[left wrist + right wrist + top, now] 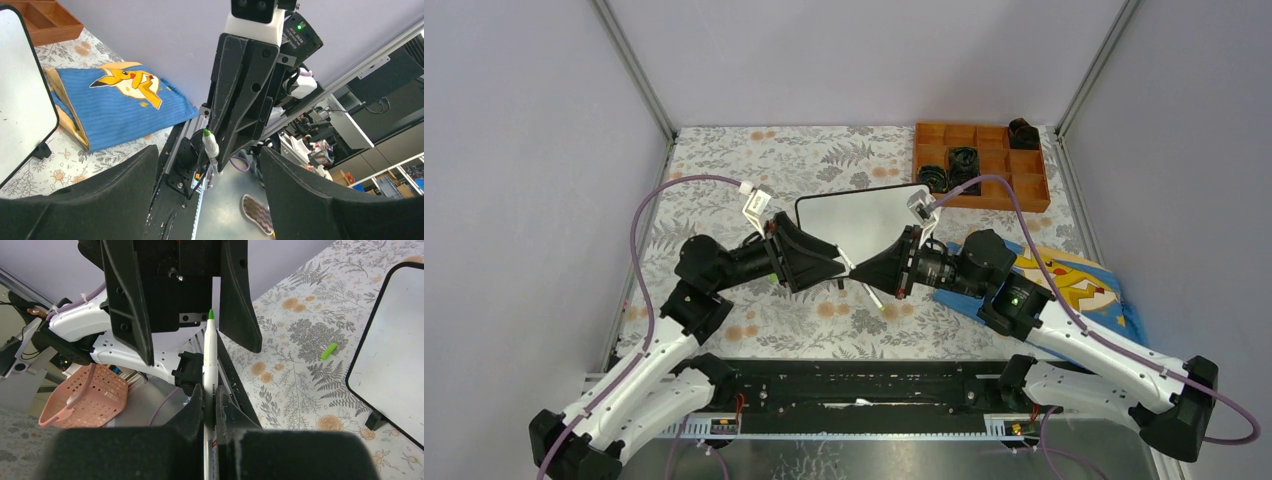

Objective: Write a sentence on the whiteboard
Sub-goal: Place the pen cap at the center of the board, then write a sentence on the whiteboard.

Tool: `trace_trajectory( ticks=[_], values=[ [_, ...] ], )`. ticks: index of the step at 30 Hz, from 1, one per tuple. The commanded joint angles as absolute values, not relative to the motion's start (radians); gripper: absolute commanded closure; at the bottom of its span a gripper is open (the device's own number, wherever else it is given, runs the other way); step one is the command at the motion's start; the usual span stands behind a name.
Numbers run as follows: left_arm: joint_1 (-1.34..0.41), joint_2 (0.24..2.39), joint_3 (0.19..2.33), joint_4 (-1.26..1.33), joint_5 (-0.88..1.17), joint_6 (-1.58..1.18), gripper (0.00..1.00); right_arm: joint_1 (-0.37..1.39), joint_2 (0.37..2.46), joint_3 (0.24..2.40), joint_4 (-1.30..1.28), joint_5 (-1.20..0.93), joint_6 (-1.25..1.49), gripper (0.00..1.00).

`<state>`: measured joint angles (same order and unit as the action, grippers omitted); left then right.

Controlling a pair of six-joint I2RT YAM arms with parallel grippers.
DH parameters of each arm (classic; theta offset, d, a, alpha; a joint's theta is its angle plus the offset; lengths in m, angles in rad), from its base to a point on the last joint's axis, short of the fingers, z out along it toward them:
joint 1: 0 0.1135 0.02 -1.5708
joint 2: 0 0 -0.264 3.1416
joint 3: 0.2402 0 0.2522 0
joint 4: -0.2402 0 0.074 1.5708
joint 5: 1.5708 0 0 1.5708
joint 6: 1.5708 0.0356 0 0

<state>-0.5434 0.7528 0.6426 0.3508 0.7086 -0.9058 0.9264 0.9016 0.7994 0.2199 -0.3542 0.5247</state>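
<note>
At the middle of the floral table (724, 160), the whiteboard (864, 215) is tilted well back on its small black feet (374, 420), with its white face turned toward the arms and its black frame seen at the edge of both wrist views. Just in front of it, the left arm (664, 345) and the right arm (1084, 345) are brought tip to tip, so that the left jaws and the right jaws are set facing each other. The right jaws are closed tightly on a white marker (210, 360), which is gripped along its barrel between the two black fingers (192, 410). Its green tip (211, 315) is pointed away from the right wrist. The left jaws are spread wide and nothing is held in them. Their fingers (115, 195) are seen well apart, and the marker's tip is seen in the gap between them, apart from either finger. A small green cap (328, 351) is laid on the table near the whiteboard's edge. A blue Pikachu cloth (1079, 285) is spread on the table partly under the right arm, and an orange compartment tray (1032, 188) holding black parts (964, 163) is placed behind the whiteboard, toward the far right corner. A pink basket (85, 395) is seen beyond the table's edge in the right wrist view.
</note>
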Motion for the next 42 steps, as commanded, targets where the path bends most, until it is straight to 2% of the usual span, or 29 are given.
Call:
trace_trajectory(
  ticks=[1, 6, 9, 28, 33, 38, 42],
  values=[
    [-0.574, 0.775, 0.666, 0.426, 0.68, -0.85, 0.19, 0.925, 0.926, 0.847, 0.344, -0.392, 0.575, 1.0],
    [-0.587, 0.786, 0.667, 0.442, 0.638, -0.855, 0.21, 0.925, 0.939, 0.854, 0.351, -0.401, 0.584, 1.0],
    [-0.589, 0.793, 0.673, 0.446, 0.632, -0.867, 0.26, 0.925, 0.939, 0.853, 0.349, -0.401, 0.584, 1.0],
    [-0.615, 0.787, 0.635, 0.533, 0.615, -0.94, 0.71, 0.924, 0.916, 0.827, 0.344, -0.388, 0.581, 1.0],
    [-0.622, 0.783, 0.63, 0.529, 0.619, -0.94, 0.73, 0.925, 0.912, 0.825, 0.345, -0.385, 0.581, 1.0],
    [-0.63, 0.778, 0.629, 0.511, 0.624, -0.933, 0.58, 0.924, 0.912, 0.824, 0.347, -0.384, 0.581, 1.0],
    [-0.633, 0.767, 0.62, 0.5, 0.621, -0.928, 0.58, 0.925, 0.907, 0.82, 0.341, -0.377, 0.576, 1.0]
  ],
)
